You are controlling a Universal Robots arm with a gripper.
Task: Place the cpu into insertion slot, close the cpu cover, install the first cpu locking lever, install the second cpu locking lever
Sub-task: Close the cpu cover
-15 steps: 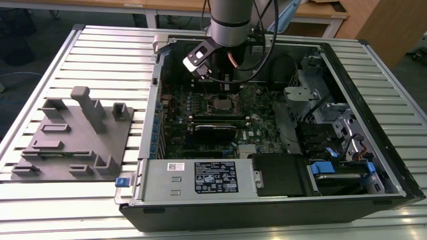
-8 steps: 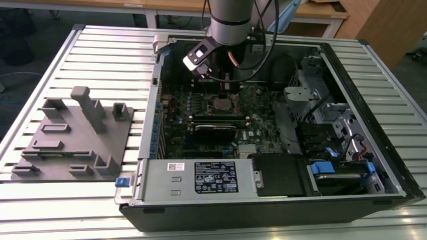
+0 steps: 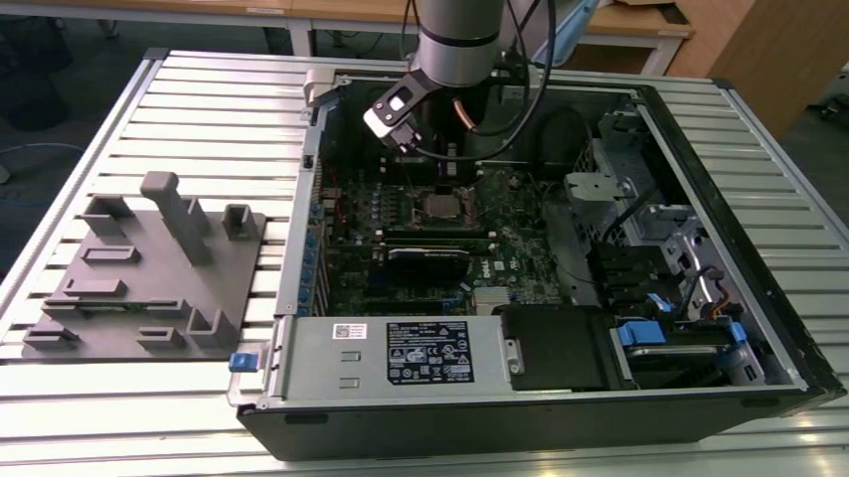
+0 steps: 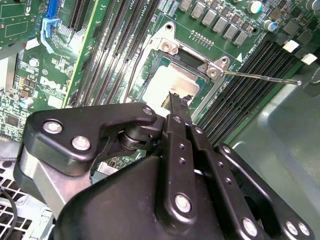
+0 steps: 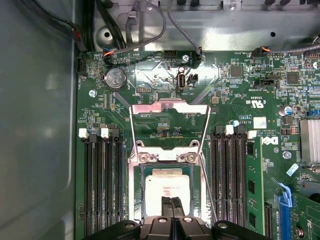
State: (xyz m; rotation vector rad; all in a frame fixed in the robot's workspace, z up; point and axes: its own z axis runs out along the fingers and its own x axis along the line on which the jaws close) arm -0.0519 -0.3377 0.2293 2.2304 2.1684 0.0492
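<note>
Where the case wall (image 5: 35, 125) hems the motherboard (image 5: 150, 75), we find our gripper straight above the insertion slot (image 5: 139, 195); memory slots (image 5: 102, 185) flank it, the swung-open cpu cover (image 5: 170, 104) just beyond; the cpu (image 5: 167, 185) lies seated inside, directly beneath our gripper (image 5: 172, 200), fingertips pressed together.
</note>
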